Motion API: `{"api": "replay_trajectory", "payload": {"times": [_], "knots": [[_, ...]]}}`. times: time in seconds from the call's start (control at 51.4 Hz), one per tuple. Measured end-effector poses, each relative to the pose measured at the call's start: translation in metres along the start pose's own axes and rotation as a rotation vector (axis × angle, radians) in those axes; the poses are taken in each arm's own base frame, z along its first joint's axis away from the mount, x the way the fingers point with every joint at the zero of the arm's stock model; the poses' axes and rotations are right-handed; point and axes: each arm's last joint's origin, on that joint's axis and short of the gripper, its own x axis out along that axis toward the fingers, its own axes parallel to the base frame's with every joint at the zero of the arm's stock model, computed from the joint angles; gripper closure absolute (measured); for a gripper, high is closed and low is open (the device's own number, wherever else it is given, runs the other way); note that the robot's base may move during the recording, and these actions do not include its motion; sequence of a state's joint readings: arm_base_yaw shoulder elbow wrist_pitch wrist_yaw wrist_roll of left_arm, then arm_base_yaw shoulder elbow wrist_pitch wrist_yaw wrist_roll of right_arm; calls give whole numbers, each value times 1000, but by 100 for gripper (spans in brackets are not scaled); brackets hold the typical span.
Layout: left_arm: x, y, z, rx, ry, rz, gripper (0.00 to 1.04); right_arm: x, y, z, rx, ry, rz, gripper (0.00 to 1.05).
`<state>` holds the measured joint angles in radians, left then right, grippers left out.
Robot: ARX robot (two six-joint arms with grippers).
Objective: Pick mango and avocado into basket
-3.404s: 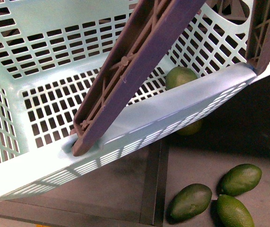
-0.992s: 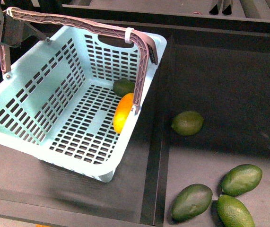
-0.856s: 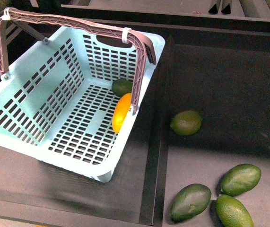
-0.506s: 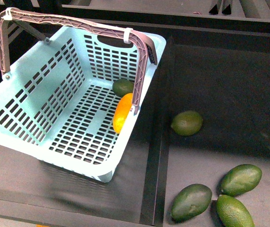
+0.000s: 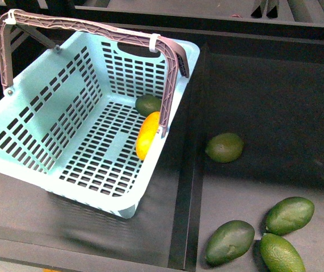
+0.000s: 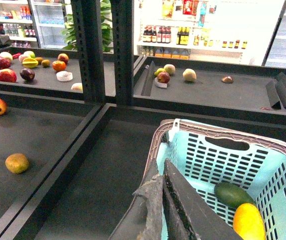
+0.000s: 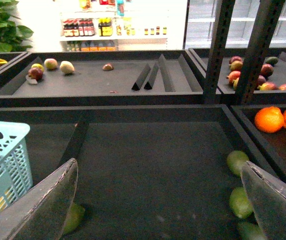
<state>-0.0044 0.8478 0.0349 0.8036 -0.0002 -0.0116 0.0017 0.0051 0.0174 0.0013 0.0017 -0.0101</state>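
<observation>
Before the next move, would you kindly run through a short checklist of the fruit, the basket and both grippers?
1. Yellow-orange elongated mango lies inside the light aqua slotted plastic basket: ok.
2. One dark green egg-shaped avocado lies in the basket beside the mango: ok.
3. Basket rests on the dark shelf surface, brown-grey handle raised: ok.
4. Left gripper empty, jaws together: ok.
5. Right gripper open, holding nothing: ok.
6. Four loose green avocados lie outside the basket; whether more are wanted: cannot tell.
</observation>
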Motion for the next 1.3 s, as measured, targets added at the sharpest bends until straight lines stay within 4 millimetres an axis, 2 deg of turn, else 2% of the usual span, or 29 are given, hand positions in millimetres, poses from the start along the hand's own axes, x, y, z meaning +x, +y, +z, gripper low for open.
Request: {"api": "replay_trajectory", "payload": {"times": [0.661, 1.109, 1.303], "knots": [[-35, 0, 7, 0, -24, 0, 102, 0, 0, 0, 0, 0, 0, 9], [-46, 0, 7, 0, -24, 0, 102, 0, 0, 0, 0, 0, 0, 9], [-57, 0, 4, 1, -18, 0, 102, 0, 0, 0, 0, 0, 0, 9]]}}
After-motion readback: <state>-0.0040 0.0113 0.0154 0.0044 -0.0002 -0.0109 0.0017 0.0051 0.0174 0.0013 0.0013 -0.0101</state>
